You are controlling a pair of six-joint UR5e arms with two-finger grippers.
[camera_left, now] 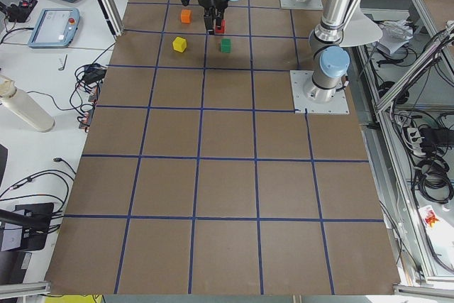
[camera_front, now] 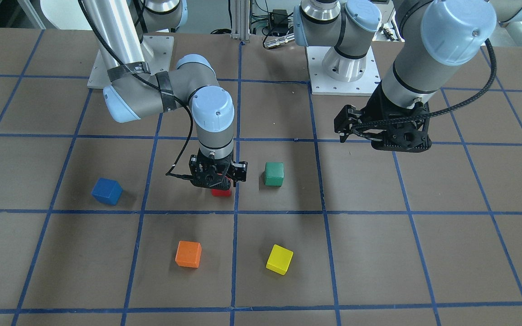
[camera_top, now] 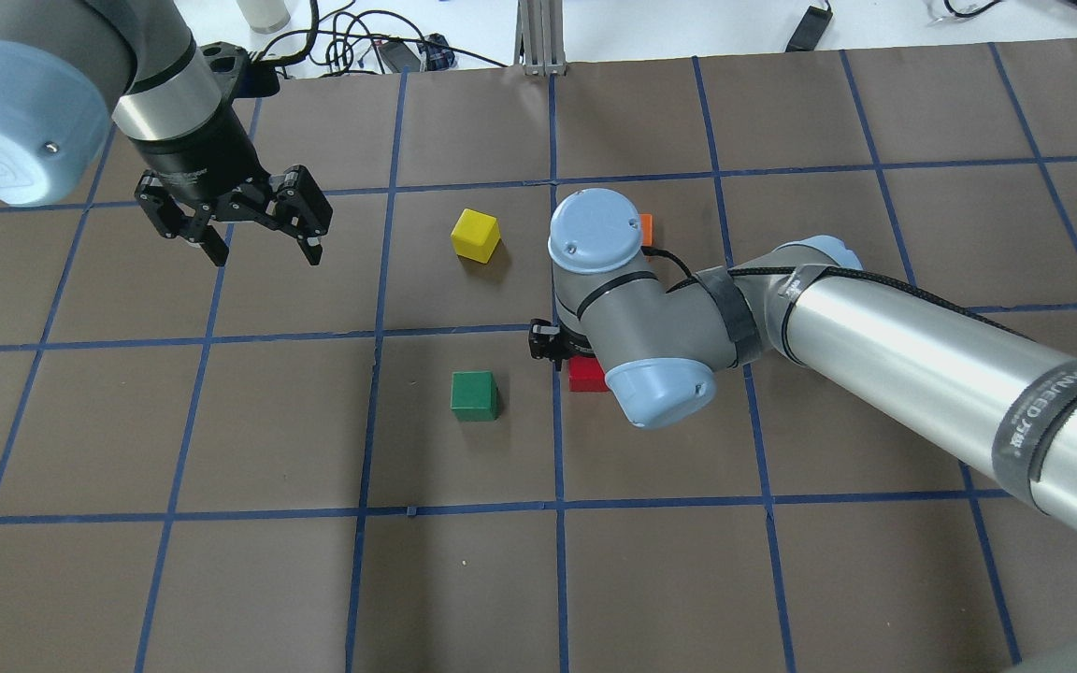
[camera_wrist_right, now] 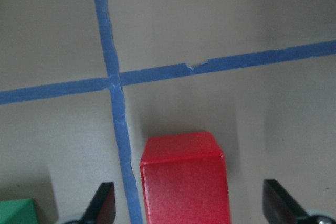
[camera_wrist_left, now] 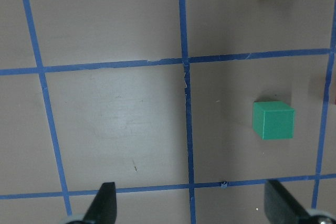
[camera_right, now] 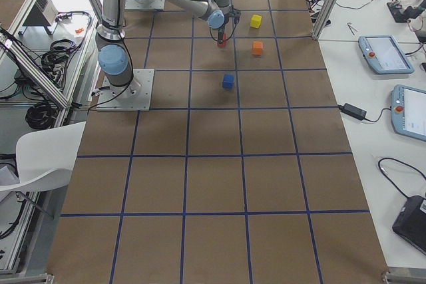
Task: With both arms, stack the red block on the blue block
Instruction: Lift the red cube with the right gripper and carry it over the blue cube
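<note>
The red block (camera_wrist_right: 184, 182) lies on the table between the open fingers of my right gripper (camera_wrist_right: 191, 211), with a gap on each side. It also shows in the front view (camera_front: 221, 192), just under the right gripper (camera_front: 219, 183). The blue block (camera_front: 107, 190) sits alone, well off to that view's left, and shows in the right side view (camera_right: 228, 81). In the overhead view it is hidden under the right arm. My left gripper (camera_top: 267, 250) is open and empty, high above the table and far from both blocks.
A green block (camera_front: 273, 174) sits close beside the red block. An orange block (camera_front: 188, 253) and a yellow block (camera_front: 279, 259) lie nearer the operators' side. Blue tape lines grid the brown table (camera_front: 424, 262). The arm bases stand at the table's robot side.
</note>
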